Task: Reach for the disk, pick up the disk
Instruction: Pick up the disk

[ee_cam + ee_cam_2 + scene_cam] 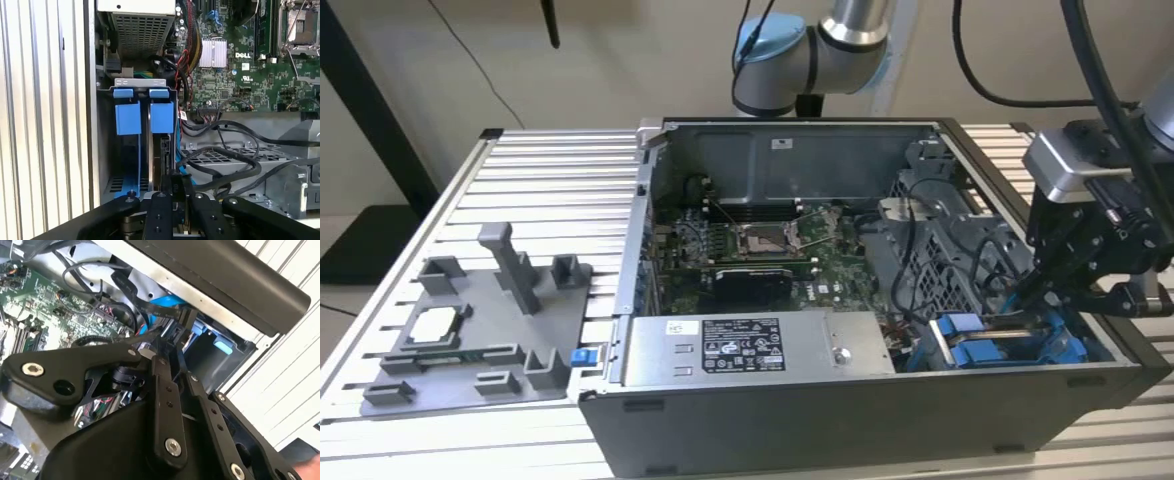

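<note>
Half into the case [854, 430], hovers with gripper [181, 181] at the near end of the disk [161, 117], on edge beside its twin [128, 117], long axis running dead ahead toward 12 o'clock, grip closed.

White lettering stands on the green motherboard [235, 80], next to the finned heatsink [213, 53]. A black-and-white label [742, 345] lies on the grey box [854, 352]; its print is too small to read.
</note>
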Tool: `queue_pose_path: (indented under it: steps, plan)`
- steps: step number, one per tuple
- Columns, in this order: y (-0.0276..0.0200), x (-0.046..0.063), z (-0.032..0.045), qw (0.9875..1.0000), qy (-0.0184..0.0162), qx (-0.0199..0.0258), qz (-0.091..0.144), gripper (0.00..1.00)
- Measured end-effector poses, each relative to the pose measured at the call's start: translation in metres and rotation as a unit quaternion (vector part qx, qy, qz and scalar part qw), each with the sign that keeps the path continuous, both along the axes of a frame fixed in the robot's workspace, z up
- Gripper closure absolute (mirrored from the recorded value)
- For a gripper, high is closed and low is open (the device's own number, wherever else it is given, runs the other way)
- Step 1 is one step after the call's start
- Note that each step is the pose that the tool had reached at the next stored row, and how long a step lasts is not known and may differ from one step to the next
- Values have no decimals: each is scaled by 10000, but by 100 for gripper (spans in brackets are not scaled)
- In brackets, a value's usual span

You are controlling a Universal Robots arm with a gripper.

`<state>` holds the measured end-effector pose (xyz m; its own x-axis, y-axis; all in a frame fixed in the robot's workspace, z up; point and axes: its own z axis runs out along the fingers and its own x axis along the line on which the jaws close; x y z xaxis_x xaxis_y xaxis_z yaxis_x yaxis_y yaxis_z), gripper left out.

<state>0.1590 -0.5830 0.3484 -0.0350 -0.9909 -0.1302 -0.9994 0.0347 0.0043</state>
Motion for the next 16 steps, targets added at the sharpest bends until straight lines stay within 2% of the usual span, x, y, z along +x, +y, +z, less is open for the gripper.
queue_pose_path:
  steps: [7, 16]
  plan:
    - [-6, 15, -57, 10000, 1, -1, 0, 100]
    - [-11, 24, -72, 10000, 2, -1, -8, 100]
